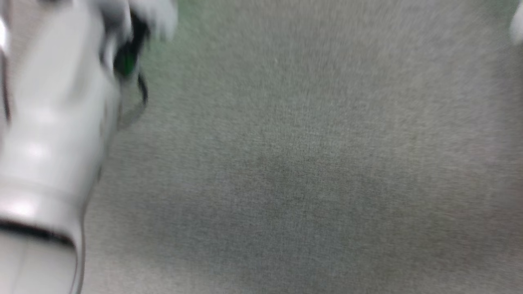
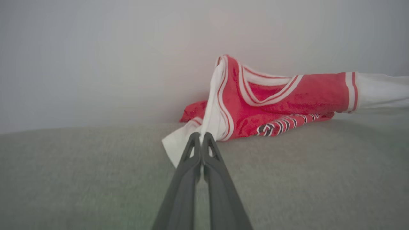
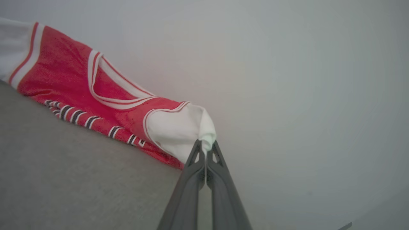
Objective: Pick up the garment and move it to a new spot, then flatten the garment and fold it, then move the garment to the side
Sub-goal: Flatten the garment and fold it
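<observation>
You have the grey cloth surface (image 2: 96, 179) under the jersey (image 2: 278, 95), which lies bunched just beyond your left tool (image 2: 201, 134), clenched on one white sleeve (image 2: 179, 145), while your right tool (image 3: 206, 143) pinches the other sleeve (image 3: 175, 134).

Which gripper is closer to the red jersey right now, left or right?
Neither, it's a tie: both hold the jersey. The left gripper has its jaws shut on one white sleeve, the right gripper on the other sleeve.
</observation>
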Tool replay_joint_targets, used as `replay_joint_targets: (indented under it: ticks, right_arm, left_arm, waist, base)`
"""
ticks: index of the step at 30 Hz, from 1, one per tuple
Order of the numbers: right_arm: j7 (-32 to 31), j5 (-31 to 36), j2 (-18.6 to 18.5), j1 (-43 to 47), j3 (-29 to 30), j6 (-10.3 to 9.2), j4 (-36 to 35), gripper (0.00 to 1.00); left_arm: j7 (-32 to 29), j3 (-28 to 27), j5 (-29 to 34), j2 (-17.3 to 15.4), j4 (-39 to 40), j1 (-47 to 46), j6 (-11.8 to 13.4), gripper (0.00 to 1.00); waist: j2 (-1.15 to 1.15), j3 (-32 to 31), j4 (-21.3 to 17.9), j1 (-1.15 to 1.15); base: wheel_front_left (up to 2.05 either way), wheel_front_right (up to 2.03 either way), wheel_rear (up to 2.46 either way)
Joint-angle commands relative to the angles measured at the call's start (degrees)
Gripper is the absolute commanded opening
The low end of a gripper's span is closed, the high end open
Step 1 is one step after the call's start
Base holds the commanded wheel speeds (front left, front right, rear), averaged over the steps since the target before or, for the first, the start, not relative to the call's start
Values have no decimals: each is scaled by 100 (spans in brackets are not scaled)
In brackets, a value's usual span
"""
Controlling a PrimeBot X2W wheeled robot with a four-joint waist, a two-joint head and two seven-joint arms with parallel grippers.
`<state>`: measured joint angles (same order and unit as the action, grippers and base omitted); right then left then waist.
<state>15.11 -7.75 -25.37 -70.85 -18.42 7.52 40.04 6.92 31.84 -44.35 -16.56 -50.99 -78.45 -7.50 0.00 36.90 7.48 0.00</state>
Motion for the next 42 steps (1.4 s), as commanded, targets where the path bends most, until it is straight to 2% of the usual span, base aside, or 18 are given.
replay_joint_targets:
  ticks: [1, 5, 7, 10, 12, 18, 22, 27, 32, 37, 42]
  right_arm:
    - [-24, -307, -170, 655, -154, -6, -223, 0]
    - [-111, -900, -440, 2102, -217, -6, -774, 0]
    - [-132, -1035, -572, 2712, -66, -6, -1090, 0]
    - [-200, -1163, -684, 3693, 237, -6, -1508, 0]
    - [-258, -1126, -767, 4289, 414, -6, -1801, 0]
    - [-723, -1012, -721, 5952, 832, -6, -2995, 0]
    - [-1101, -930, -660, 6903, 1148, -6, -3712, 0]
    - [-1372, -820, -662, 7887, 1415, -6, -4219, 0]
    - [-1441, -854, -494, 8386, 1670, -7, -4327, 0]
    - [-1577, -855, -331, 8693, 1828, -6, -4408, 0]
    - [-1696, -843, -238, 8751, 1894, -6, -4478, 0]
  left_arm:
    - [-23, 142, -205, -241, 249, 655, 8, 0]
    - [-34, 354, -593, -696, 873, 2007, 7, 0]
    - [-39, 369, -706, -928, 1180, 2602, 7, 0]
    - [-2, 418, -801, -1200, 1728, 3529, 135, 0]
    - [31, 448, -792, -1390, 2172, 4120, 355, 0]
    - [245, 242, -1007, -1865, 3412, 5743, 1279, 0]
    - [296, 170, -1121, -2140, 4110, 6576, 1707, 0]
    - [351, 102, -1268, -2292, 4704, 7369, 2142, 0]
    - [411, 15, -1436, -2286, 4969, 7784, 2349, 0]
    - [421, -3, -1549, -2242, 5172, 8037, 2478, 0]
    - [408, 30, -1583, -2190, 5275, 8076, 2477, 0]
  waist:
    - [0, -1410, -96, 0]
    - [0, -2018, -261, 0]
    - [0, -2235, -328, 0]
    - [0, -2522, -392, 0]
    - [0, -2666, -427, 0]
    - [0, -2930, -568, 0]
    - [0, -2979, -620, 0]
    - [0, -2997, -609, 0]
    - [0, -2974, -601, 0]
    - [0, -2931, -599, 0]
    - [0, -2887, -568, 0]
  base:
    - [0, 0, 0]
    - [0, 0, 0]
    - [0, 0, 0]
    - [0, 0, 0]
    - [0, 0, 0]
    - [0, 0, 0]
    - [0, 0, 0]
    - [0, 0, 0]
    - [0, 0, 0]
    - [0, 0, 0]
    - [0, 0, 0]
